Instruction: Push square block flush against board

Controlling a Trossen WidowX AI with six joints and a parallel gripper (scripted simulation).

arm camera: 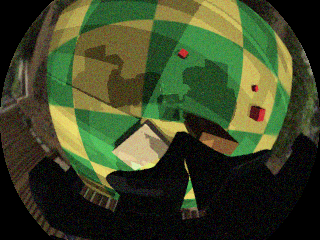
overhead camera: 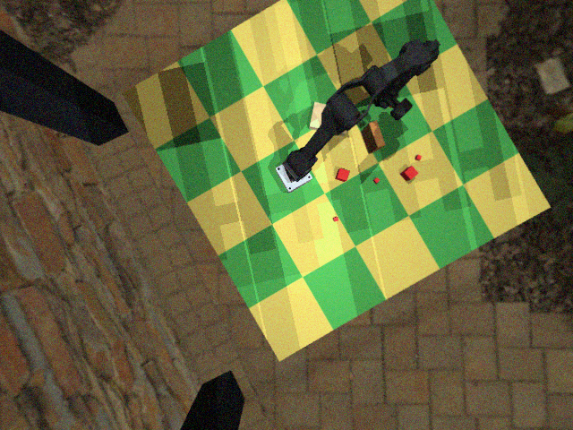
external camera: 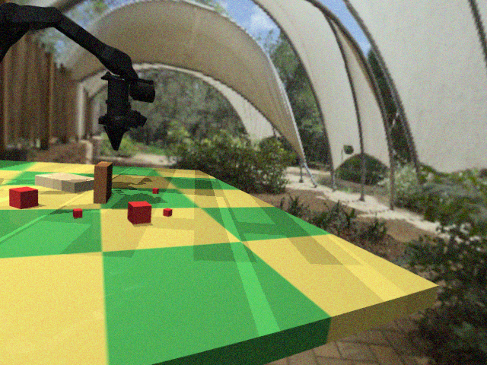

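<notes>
The hand (external camera: 115,146) of a black robot arm (overhead camera: 342,111) hangs in the air, pointing straight down. Its two fingers are clenched together into a single point, with nothing between them. It hovers above a tall brown block (external camera: 103,182) and does not touch it; open air shows between the fingertips and the top of the block.

The brown block stands upright on a desk (external camera: 275,274) patterned in large green and yellow squares. In the top view the block (overhead camera: 372,136) sits just to the right of the arm's forearm, near the middle of the desk. A pale, flat board (external camera: 64,182) lies on the desk behind and to the left of the block in the exterior view. In the top view only a small part of the board (overhead camera: 316,115) shows, the rest hidden under the arm. Whether block and board touch cannot be told from the exterior view; in the top view they look apart, on opposite sides of the arm.

Several red cubes lie scattered on the desk: two larger ones (overhead camera: 342,174) (overhead camera: 408,173) and a few tiny ones (overhead camera: 376,180).

The arm rises from a small grey base plate (overhead camera: 283,183) near the desk's centre.
</notes>
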